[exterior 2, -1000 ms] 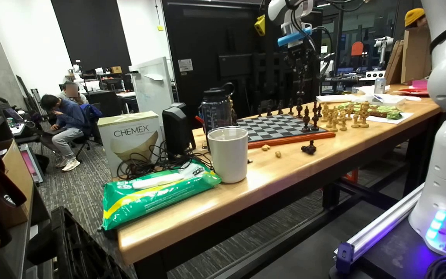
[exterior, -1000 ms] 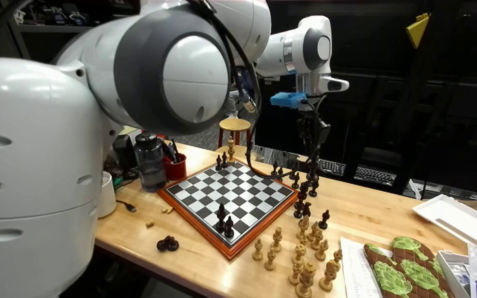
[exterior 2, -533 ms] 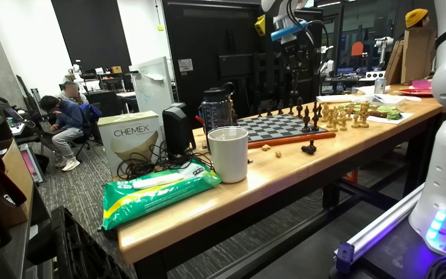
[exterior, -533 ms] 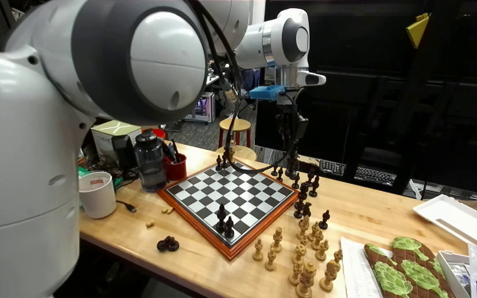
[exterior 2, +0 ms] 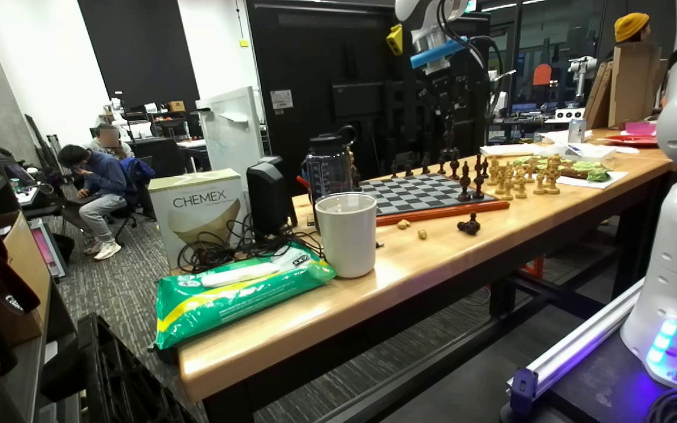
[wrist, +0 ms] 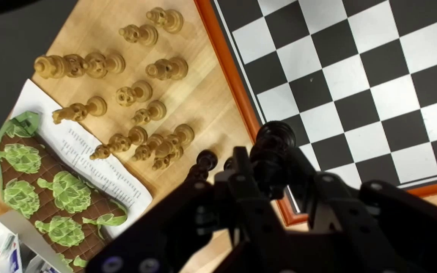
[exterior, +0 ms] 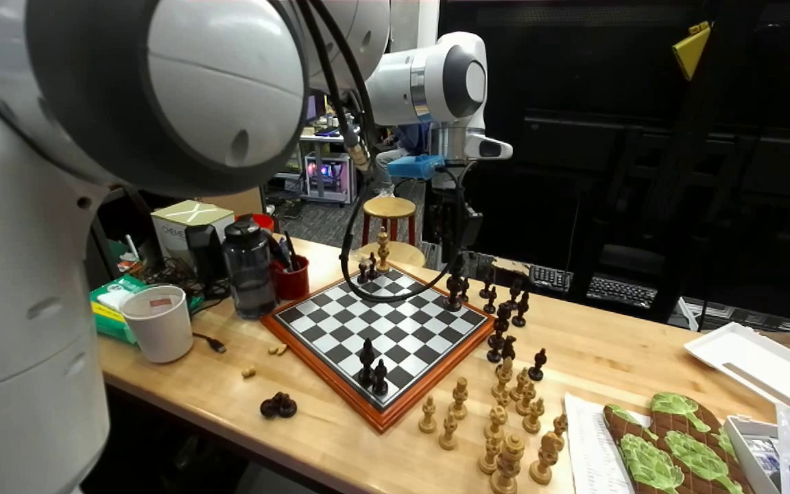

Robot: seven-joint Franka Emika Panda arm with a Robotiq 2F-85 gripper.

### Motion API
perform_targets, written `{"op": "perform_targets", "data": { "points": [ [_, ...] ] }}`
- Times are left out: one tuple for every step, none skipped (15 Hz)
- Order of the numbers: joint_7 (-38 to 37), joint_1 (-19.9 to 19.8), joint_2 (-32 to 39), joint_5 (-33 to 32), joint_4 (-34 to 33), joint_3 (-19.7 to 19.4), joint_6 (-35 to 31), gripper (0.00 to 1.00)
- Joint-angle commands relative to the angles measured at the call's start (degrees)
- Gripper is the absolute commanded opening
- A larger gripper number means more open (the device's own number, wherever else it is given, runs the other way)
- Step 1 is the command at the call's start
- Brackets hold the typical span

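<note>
One dark chess piece point(wrist: 271, 151) | clamped between the fingers point(wrist: 243, 168) | lower end beyond them

Bench point(exterior: 607, 343): pale wood; I see it in both exterior views.
Chessboard point(exterior: 381, 315): flat on the wood, with a red-brown rim.
Beside it: I have tan chess pieces point(exterior: 459, 394) standing, dark chess pieces point(exterior: 537, 363) too.
Near the white cup point(exterior: 164, 329): water bottle point(exterior: 249, 274), red pen cup point(exterior: 292, 281), cables point(exterior 2: 203, 258), green packet point(exterior 2: 244, 302).
Near the edge: tan bits point(exterior: 249, 371), and a dark clump point(exterior: 278, 405) I can't make out clearly.
Paper sheet point(exterior: 590, 446): partly under a patterned mitt point(exterior: 676, 439).
</note>
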State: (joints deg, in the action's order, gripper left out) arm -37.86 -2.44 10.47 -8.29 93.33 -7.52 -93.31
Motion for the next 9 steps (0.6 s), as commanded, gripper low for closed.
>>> {"op": "perform_targets", "data": {
  "points": [
    [-2.58, 1.49, -5.34, -1.78, 5.99, 1.44, 0.10, 0.07],
    [-3.07, 1.72, -6.03, -1.83, 6.72, 1.88, 0.35, 0.07],
    [-3.58, 1.97, -6.57, -1.85, 7.34, 2.37, 0.52, 0.07],
    [-3.99, 2.18, -7.16, -1.89, 7.95, 2.82, 0.66, 0.07],
    [-4.37, 2.36, -7.74, -1.94, 8.66, 3.24, 0.64, 0.07],
    [-4.77, 2.50, -8.17, -1.90, 9.22, 3.65, 0.63, 0.07],
    [-5.11, 2.57, -8.59, -1.84, 9.72, 4.03, 0.69, 0.07],
    [-5.33, 2.61, -8.97, -1.74, 10.25, 4.38, 0.69, 0.07],
    [-5.60, 2.57, -9.32, -1.63, 10.75, 4.68, 0.67, 0.07]
  ]
}}
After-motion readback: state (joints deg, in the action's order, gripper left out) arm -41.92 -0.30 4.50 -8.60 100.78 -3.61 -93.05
